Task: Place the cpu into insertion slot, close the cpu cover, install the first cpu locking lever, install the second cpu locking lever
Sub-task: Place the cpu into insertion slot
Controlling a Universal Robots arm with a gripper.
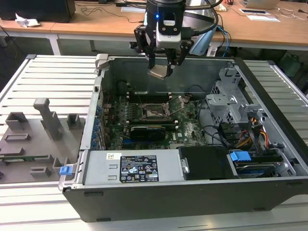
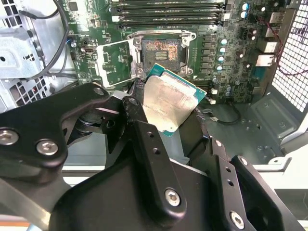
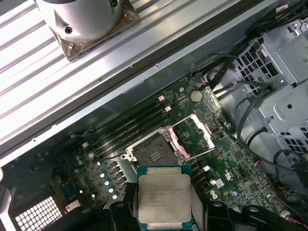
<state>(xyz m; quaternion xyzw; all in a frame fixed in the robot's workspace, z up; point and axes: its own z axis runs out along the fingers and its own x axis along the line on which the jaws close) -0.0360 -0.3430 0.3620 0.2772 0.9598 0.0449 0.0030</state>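
Gripper (image 1: 162,66) pinches the cpu (image 2: 171,103) by opposite edges above the insertion slot (image 3: 153,153); cpu cover (image 2: 114,62) stands open beside that slot. Judged light, stiff, fragile underneath: edge hold only.

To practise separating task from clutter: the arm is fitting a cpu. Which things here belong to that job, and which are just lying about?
Job: black gripper shut on flat silvery-beige square cpu; empty black-framed square insertion slot; open dark-silver metal cpu cover.

Lying about: long black card; light grey metal box with black label; grey plastic blocks on the slatted table.
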